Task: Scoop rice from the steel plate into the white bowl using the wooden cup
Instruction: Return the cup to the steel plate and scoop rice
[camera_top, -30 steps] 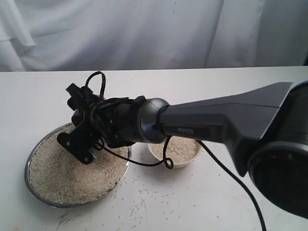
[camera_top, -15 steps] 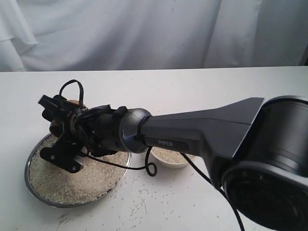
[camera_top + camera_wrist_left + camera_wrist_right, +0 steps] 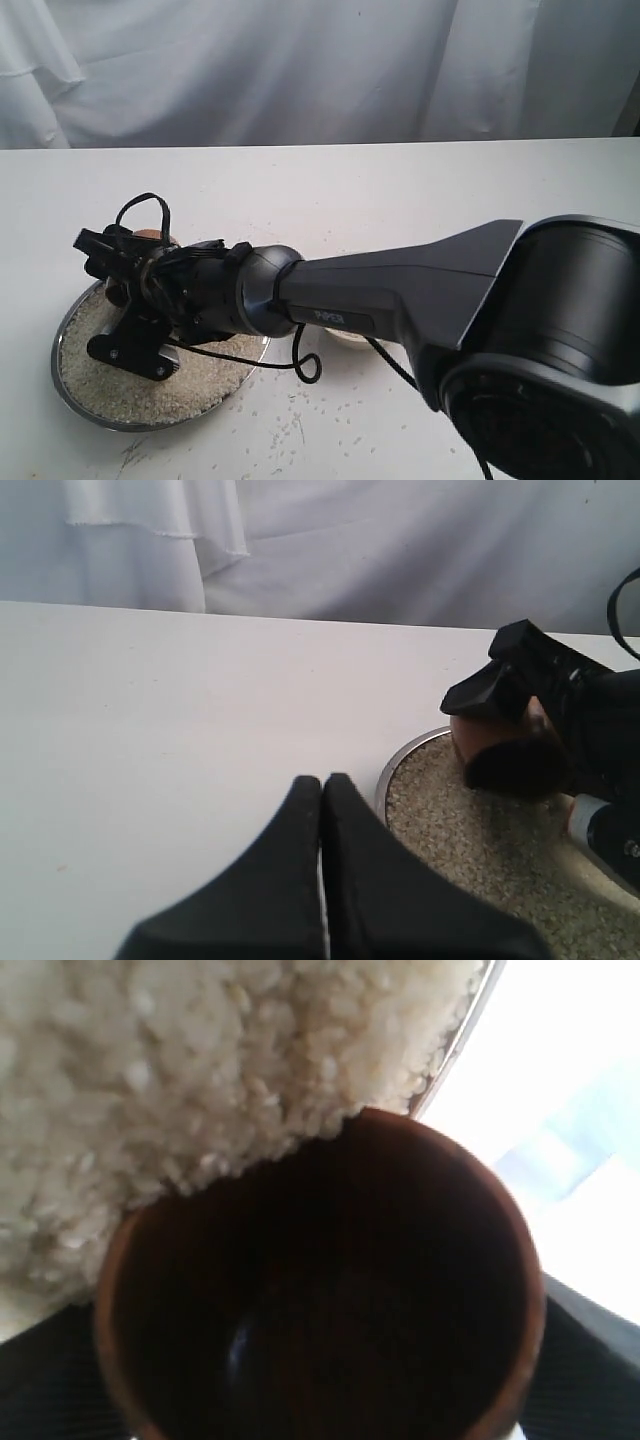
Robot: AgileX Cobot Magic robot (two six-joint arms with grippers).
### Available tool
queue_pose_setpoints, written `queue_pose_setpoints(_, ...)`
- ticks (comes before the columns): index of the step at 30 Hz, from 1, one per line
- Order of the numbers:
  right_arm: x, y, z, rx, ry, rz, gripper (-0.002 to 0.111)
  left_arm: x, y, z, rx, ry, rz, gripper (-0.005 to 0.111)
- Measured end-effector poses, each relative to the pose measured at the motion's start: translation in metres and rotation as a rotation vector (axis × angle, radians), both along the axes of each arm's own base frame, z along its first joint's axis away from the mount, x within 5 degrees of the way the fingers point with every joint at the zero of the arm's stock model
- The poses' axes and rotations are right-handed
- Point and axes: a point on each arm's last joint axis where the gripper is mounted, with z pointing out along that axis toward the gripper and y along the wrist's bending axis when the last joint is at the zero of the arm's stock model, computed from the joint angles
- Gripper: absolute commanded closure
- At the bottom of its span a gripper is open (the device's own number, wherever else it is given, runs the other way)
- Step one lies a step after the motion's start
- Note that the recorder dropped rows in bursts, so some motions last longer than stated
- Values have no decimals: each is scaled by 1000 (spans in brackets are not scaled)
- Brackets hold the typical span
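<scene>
Right claw [image 3: 505, 730] grips the tilted wooden cup [image 3: 320, 1290], rim at rice [image 3: 200, 1060]; left claw [image 3: 322, 792] closed.

Over that second the right gripper [image 3: 118, 268] swung away from the white bowl [image 3: 343, 337] and sank lower. It carried the wooden cup [image 3: 320, 1290] between its fingers from above the middle of the steel plate [image 3: 62, 372] to the rim on the side away from the bowl. The cup came down too until, as far as I could tell from the close view, its lip pressed into the rice [image 3: 200, 1060] just ahead of the fingers. The forearm [image 3: 400, 290] slid across the bowl, which shrank from an open dish behind the fingers to a thin sliver. The slack cable loop [image 3: 305, 365] trailed after.
</scene>
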Motion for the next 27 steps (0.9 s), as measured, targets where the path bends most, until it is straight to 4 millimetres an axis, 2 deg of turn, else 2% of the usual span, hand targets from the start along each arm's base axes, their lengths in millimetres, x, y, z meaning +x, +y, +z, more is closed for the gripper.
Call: queue_pose_setpoints(27, -15, -10, -5, -191, 184, -27, 108, 0, 0, 0, 0, 0, 0, 107)
